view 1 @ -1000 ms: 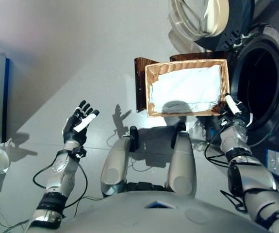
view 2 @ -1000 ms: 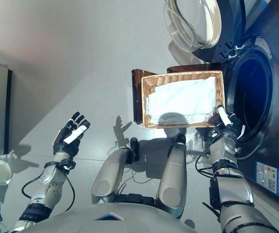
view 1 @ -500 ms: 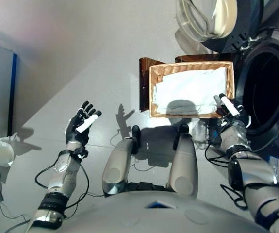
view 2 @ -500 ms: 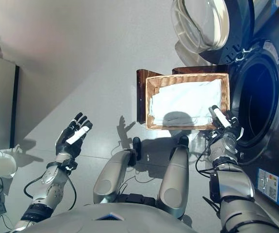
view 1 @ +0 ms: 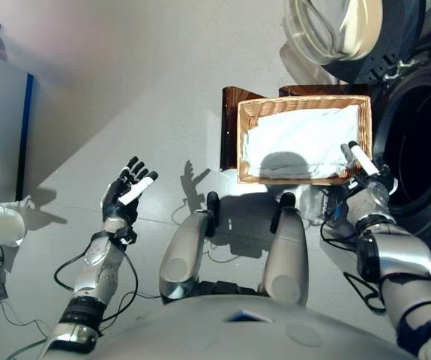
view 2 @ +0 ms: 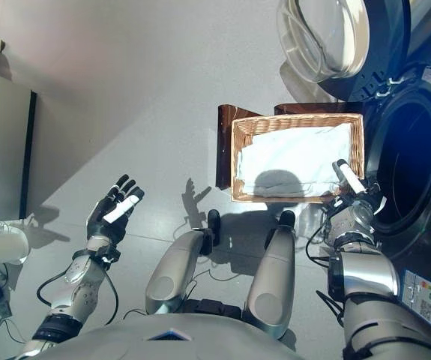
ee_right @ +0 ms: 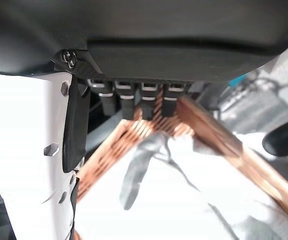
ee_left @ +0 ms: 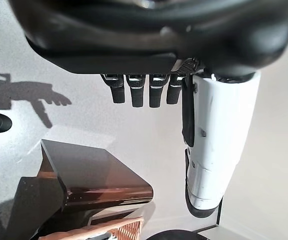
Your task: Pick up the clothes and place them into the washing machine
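White clothes (view 1: 302, 141) lying crumpled in the wicker basket (view 1: 303, 103), filling most of it – nothing lifted out yet. Basket parked on a dark brown stand (view 1: 228, 120), right next to the washing machine (view 2: 414, 157), whose drum opening sits just beside the basket's right-hand rim with the round door (view 2: 327, 37) swung open behind the basket.

Right hand (view 1: 366, 186) hovering at the basket's near right corner, over the rim, fingers (ee_right: 133, 100) straight and relaxed, holding nothing – wrist view looks straight down past them onto a fold of cloth and the woven edge. Left hand (view 1: 125, 193) way off to the left of the basket, well apart from it, up over bare floor, palm spread, fingers straight, also empty.

Handling guess: soft, limp and light, so no worry about breaking anything, but likely to sag, drape and trail once lifted. Probably not slippery, though thin fabric tends to slide out of a shallow pinch. Best bet looks like that raised fold near the right corner of the basket, closest to the right hand – dig in, bunch a good wad rather than nip an edge, lift high enough to clear the rim. Can't tell whether one piece or several in there, so maybe more than one trip. Risk of a loose end snagging on the wicker or hanging outside the drum opening.
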{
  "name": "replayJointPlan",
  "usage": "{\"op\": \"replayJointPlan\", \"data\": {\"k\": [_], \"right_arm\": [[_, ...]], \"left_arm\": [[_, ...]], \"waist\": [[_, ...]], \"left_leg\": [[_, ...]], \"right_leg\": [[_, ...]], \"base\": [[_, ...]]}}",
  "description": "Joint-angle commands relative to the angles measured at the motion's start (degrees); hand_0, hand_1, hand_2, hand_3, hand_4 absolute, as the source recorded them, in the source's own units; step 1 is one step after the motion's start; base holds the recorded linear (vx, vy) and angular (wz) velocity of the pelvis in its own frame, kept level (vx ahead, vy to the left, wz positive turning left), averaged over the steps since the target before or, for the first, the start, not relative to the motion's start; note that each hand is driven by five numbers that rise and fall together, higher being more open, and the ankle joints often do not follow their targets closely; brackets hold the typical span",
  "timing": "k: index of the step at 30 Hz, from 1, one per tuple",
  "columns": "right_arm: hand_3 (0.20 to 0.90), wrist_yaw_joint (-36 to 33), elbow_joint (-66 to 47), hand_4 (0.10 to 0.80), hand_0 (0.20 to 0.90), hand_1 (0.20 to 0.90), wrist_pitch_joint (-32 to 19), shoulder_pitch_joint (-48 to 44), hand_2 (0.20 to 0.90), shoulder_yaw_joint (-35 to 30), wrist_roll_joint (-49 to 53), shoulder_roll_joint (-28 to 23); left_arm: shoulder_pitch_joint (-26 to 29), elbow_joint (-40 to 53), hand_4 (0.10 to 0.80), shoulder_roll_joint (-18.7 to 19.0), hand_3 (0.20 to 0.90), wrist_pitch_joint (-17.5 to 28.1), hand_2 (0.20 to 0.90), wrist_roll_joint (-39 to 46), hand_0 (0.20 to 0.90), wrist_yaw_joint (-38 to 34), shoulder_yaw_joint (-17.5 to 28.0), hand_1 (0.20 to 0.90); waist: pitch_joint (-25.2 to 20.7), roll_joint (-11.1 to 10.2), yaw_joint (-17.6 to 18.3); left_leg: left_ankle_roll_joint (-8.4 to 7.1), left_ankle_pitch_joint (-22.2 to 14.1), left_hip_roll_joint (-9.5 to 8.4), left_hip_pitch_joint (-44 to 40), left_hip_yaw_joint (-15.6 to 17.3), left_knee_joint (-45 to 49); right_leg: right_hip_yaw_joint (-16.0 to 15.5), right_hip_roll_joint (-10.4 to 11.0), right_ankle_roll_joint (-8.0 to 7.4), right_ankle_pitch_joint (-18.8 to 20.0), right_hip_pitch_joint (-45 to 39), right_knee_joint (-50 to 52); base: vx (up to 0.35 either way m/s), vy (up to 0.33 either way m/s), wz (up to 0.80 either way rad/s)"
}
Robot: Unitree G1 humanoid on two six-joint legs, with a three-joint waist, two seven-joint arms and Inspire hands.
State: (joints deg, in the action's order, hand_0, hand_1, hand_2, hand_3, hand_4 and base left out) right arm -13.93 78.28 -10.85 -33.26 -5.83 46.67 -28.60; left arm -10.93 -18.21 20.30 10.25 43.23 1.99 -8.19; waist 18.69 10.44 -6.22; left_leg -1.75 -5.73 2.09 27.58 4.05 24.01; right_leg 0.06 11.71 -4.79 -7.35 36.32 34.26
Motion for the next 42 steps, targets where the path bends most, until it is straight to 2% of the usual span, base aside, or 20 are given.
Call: {"op": "replayJointPlan", "data": {"k": [1, 10, 11, 12, 13, 14, 23, 34, 42], "right_arm": [[0.9, -0.5, 1.1, 0.8, 0.9, 0.9, -1.3, -3.5, 0.9, -0.9, 1.9, -3.9], [0.9, 0.9, 2.5, 0.8, 0.9, 0.9, 0.2, -4.7, 0.9, -0.7, 1.8, -4.2], [0.9, 1.7, 2.3, 0.8, 0.9, 0.9, 0.5, -4.8, 0.9, -0.3, 1.6, -4.3], [0.9, 2.0, 2.1, 0.8, 0.9, 0.9, 0.5, -4.8, 0.9, -0.1, 1.5, -4.2], [0.9, 2.1, 2.1, 0.8, 0.9, 0.9, 0.5, -4.8, 0.9, -0.1, 1.5, -4.2], [0.9, 2.3, 1.9, 0.8, 0.9, 0.9, 0.5, -4.9, 0.9, 0.2, 1.4, -4.0], [0.9, 6.0, -1.3, 0.8, 0.9, 0.9, 0.1, -4.6, 0.9, 3.9, 1.0, -0.1], [0.9, 6.7, -3.6, 0.8, 0.9, 0.9, 0.2, -3.4, 0.9, 7.3, -2.3, 3.3], [0.9, 7.0, -6.0, 0.8, 0.9, 0.9, -0.3, -3.7, 0.9, 8.0, -2.2, 3.0]], "left_arm": [[-1.0, 5.0, 0.8, 5.5, 0.9, 3.5, 0.9, 0.5, 0.9, 0.1, 1.5, 0.9], [-1.2, 7.2, 0.8, 6.1, 0.9, 3.6, 0.9, 1.2, 0.9, 0.8, 1.3, 0.9], [-1.2, 7.4, 0.8, 6.1, 0.9, 3.6, 0.9, 1.5, 0.9, 1.0, 1.4, 0.9], [-1.3, 7.6, 0.8, 6.0, 0.9, 3.6, 0.9, 1.6, 0.9, 1.0, 1.3, 0.9], [-1.3, 7.6, 0.8, 6.0, 0.9, 3.6, 0.9, 1.6, 0.9, 1.0, 1.4, 0.9], [-1.4, 7.7, 0.8, 6.0, 0.9, 3.6, 0.9, 1.5, 0.9, 1.1, 1.3, 0.9], [-0.3, 5.7, 0.8, 5.0, 0.9, 3.0, 0.9, 1.4, 0.9, 1.1, 1.0, 0.9], [0.3, 2.1, 0.8, 4.4, 0.9, 2.7, 0.9, 0.5, 0.9, 1.1, 1.1, 0.9], [0.3, 3.3, 0.8, 5.2, 0.9, 3.0, 0.9, 0.8, 0.9, 1.4, 1.3, 0.9]], "waist": [[-1.5, 0.3, -0.8], [-0.6, 1.6, -1.8], [-0.2, 1.9, -1.9], [-0.3, 2.0, -2.1], [-0.2, 2.1, -2.0], [-0.2, 2.0, -2.1], [0.1, 1.0, -1.7], [-0.9, -0.4, -1.7], [-0.7, -0.2, -1.8]], "left_leg": [[1.17, 0.6, -1.99, 4.9, 0.8, 2.4], [1.47, 0.2, -2.09, 7.4, 0.7, 4.6], [1.59, -0.2, -2.34, 8.3, 0.7, 5.9], [1.32, -2.0, -2.47, 8.3, 0.5, 6.8], [1.64, -0.3, -2.31, 9.0, 0.9, 6.6], [1.33, -2.2, -2.35, 8.8, 0.6, 7.5], [1.31, -4.2, -1.55, 10.6, 1.3, 11.9], [1.39, -4.0, -1.54, 8.7, 1.5, 10.0], [1.48, -4.0, -1.89, 10.6, 1.7, 11.2]], "right_leg": [[-0.6, 0.1, 0.76, 1.7, 0.1, -0.5], [-0.3, 0.6, 0.72, 0.8, 2.6, 1.8], [0.0, 0.7, 0.79, 0.4, 3.4, 2.8], [0.3, 0.8, 0.54, -1.5, 3.4, 3.9], [0.2, 0.7, 0.86, 0.2, 4.1, 3.5], [0.5, 0.8, 0.65, -1.6, 3.9, 4.6], [0.7, 0.4, 1.27, -2.9, 6.1, 8.2], [0.5, 0.1, 0.96, -1.8, 4.3, 6.2], [0.9, 0.3, 1.12, -1.9, 6.1, 7.1]], "base": [[-0.017, 0.012, 0.06], [-0.014, 0.01, 0.06], [0.072, 0.018, 0.07], [-0.018, 0.019, 0.08], [0.09, 0.008, 0.07], [0.0, 0.0, 0.0], [0.011, 0.002, -0.02], [0.005, 0.004, -0.01], [-0.028, 0.005, 0.0]]}}
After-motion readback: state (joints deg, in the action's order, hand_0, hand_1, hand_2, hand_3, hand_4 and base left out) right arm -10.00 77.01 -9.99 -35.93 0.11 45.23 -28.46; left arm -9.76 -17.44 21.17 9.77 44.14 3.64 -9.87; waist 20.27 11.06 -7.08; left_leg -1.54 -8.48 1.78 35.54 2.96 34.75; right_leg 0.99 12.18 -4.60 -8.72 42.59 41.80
